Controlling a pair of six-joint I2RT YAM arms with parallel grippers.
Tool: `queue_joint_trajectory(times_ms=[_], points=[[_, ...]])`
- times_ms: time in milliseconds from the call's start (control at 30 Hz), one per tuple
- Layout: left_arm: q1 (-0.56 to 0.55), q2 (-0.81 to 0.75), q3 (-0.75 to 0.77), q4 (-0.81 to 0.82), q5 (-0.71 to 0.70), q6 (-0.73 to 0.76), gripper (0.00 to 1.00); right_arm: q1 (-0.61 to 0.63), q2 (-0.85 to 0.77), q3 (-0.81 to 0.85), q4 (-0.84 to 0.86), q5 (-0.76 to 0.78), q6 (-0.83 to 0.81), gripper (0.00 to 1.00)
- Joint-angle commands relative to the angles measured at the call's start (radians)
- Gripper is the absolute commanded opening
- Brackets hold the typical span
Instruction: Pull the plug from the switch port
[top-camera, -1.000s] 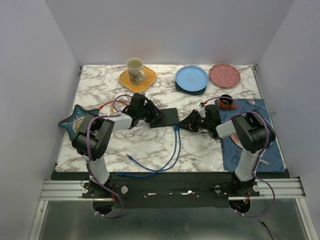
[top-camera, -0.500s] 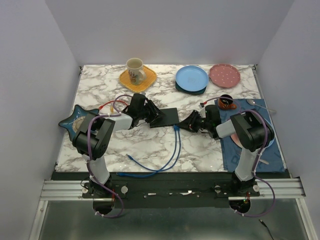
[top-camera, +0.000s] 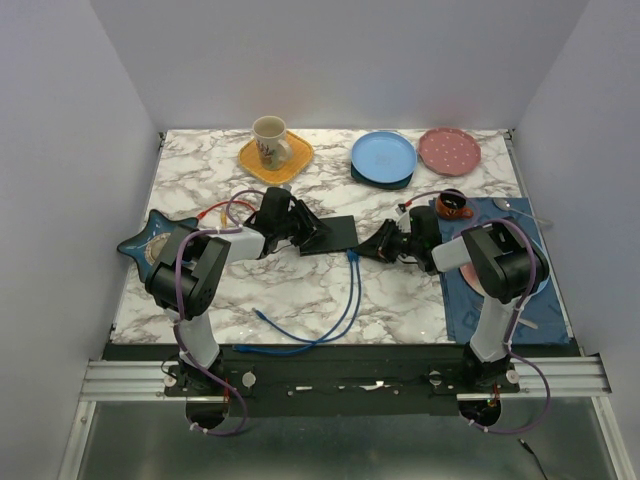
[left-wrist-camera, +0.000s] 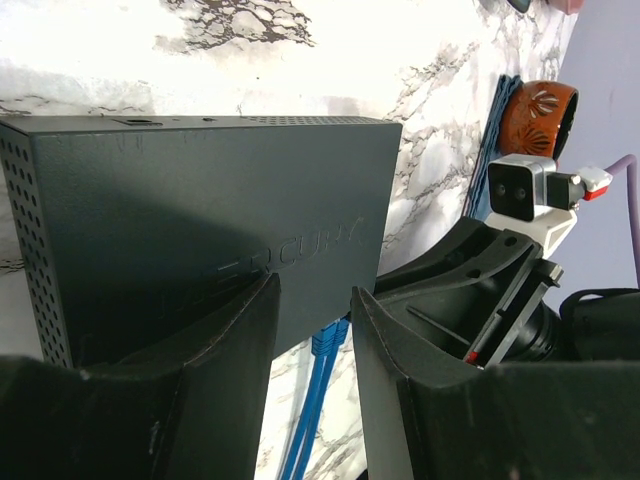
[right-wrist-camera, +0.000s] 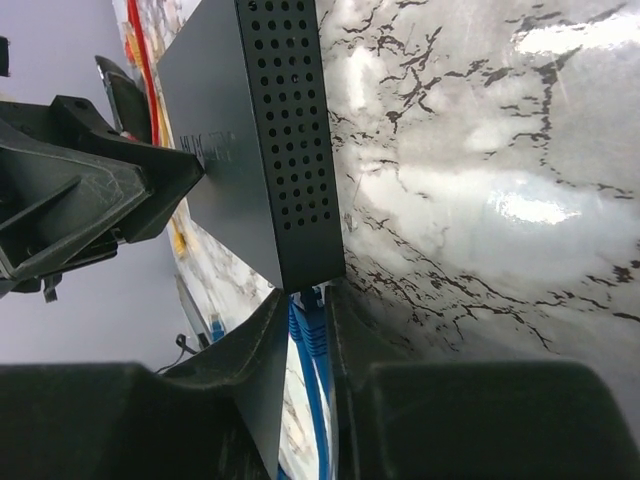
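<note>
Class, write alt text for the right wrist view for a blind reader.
Two dark fingers of the right end effector bracket a blue cable plug at the edge of a flat matte-black perforated box on white marble.

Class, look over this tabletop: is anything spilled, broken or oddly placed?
Nothing spilled or broken. Only two blue cables sprawl from the black box toward the table's near edge, their far ends lying apart.

Far edge of bench (top-camera: 200, 170): mug (top-camera: 268, 138) on yellow plate (top-camera: 292, 165), blue plate (top-camera: 383, 156), pink plate (top-camera: 449, 150). L edge: star-shaped dish (top-camera: 148, 240). R side: blue mat (top-camera: 470, 300) w/ brown cup (top-camera: 452, 204) at its far corner.
</note>
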Motion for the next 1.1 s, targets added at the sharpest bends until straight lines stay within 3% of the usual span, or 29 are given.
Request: queue_joint_trajectory(times_ms=[0, 767, 1067], points=[[0.0, 0.037, -0.031, -0.052, 0.009, 0.007, 0.49, -0.008, 0.019, 0.032, -0.019, 0.005, -0.02, 0.24], [-0.001, 0.034, -0.028, -0.049, 0.013, 0.009, 0.49, 0.001, 0.077, 0.074, -0.002, -0.057, 0.022, 0.31], [-0.001, 0.037, -0.028, -0.052, 0.021, 0.012, 0.49, 0.001, 0.087, 0.064, 0.028, -0.063, 0.036, 0.13]])
